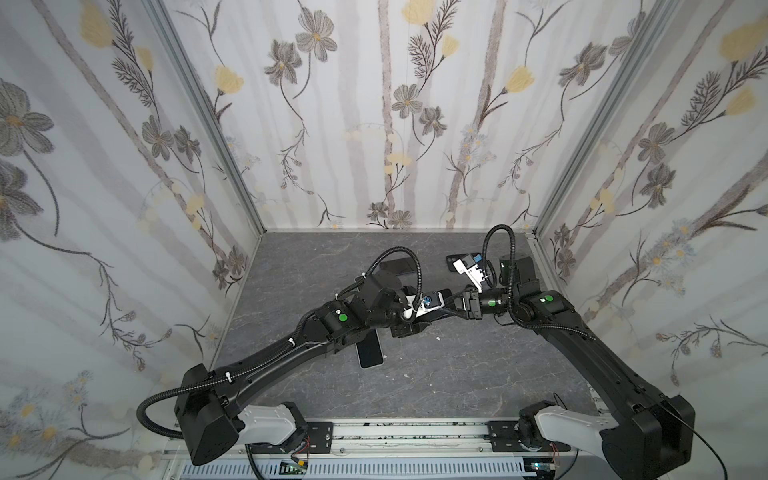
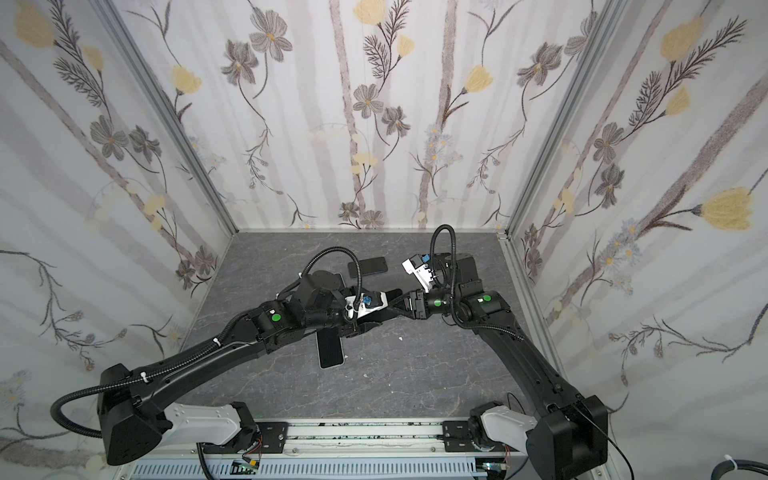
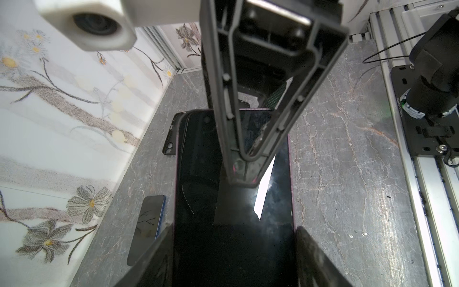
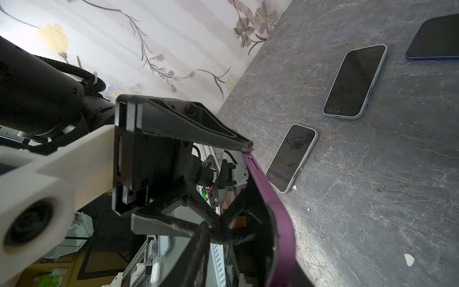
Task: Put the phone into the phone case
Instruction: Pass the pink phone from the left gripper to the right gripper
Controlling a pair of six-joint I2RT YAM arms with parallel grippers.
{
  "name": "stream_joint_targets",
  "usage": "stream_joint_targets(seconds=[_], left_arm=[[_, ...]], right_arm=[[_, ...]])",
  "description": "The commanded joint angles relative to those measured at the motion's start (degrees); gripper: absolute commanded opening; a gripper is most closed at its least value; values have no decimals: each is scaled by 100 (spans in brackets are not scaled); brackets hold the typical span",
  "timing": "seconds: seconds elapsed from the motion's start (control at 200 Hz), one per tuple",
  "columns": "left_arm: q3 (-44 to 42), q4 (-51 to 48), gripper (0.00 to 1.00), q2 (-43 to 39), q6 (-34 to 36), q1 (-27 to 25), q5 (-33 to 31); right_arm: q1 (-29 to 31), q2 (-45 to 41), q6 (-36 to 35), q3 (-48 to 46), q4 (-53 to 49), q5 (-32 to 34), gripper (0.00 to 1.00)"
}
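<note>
The phone (image 3: pixel 223 198) is black-screened and lies in a purple phone case (image 4: pixel 278 218), whose thin purple rim shows along both long sides. It is held off the table between the two arms. My left gripper (image 3: pixel 234 227) is shut across its width, one finger on each long edge. My right gripper (image 4: pixel 241 228) pinches the other end through its thickness. One of its fingers (image 3: pixel 248 171) rests on the screen, and the other is hidden behind the case. In both top views the grippers meet at mid-table (image 1: pixel 451 307) (image 2: pixel 395 309).
A light-rimmed phone (image 1: pixel 370 351) lies on the grey table under the left arm. A black phone (image 1: pixel 399 266) lies farther back. An empty black case (image 3: pixel 173 134) lies toward the back right. Flowered walls enclose three sides.
</note>
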Motion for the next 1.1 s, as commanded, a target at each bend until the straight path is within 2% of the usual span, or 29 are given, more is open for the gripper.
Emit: stream_joint_targets(seconds=[0.0, 0.23, 0.315, 0.36, 0.47, 0.545, 0.609, 0.784, 0.869, 1.019, 1.099], left_arm=[[-1, 104, 47, -30, 223, -27, -48], [34, 66, 47, 1, 322, -68, -117], [14, 130, 48, -12, 324, -75, -133], [-25, 236, 55, -40, 292, -71, -175], [-225, 549, 82, -174, 247, -72, -261], [-401, 940, 92, -337, 13, -74, -456], [-502, 1222, 96, -419, -172, -71, -611], [-496, 1781, 97, -289, -1060, -64, -1055], [-481, 1997, 96, -224, -1403, -66, -1089], [-343, 2402, 95, 357, -1954, -68, -1223], [-45, 2363, 94, 799, -2248, -68, -1337]], right_arm=[[20, 35, -26, 41, 118, -434, 27], [14, 138, -78, 41, 15, -626, 5], [14, 157, -114, 41, -61, -574, 1], [16, 162, -123, 39, -89, -537, 0], [-25, 165, -85, 86, -116, -391, 0], [-127, 148, 11, 143, -111, -243, 0], [-358, 120, 185, 180, -107, -120, 0], [-1568, -33, 767, 130, -125, 251, 0], [-2028, -199, 810, 102, -136, 506, 0], [-2805, -490, 799, 50, -335, 1118, 0], [-3033, -603, 613, 161, -677, 1806, 0]])
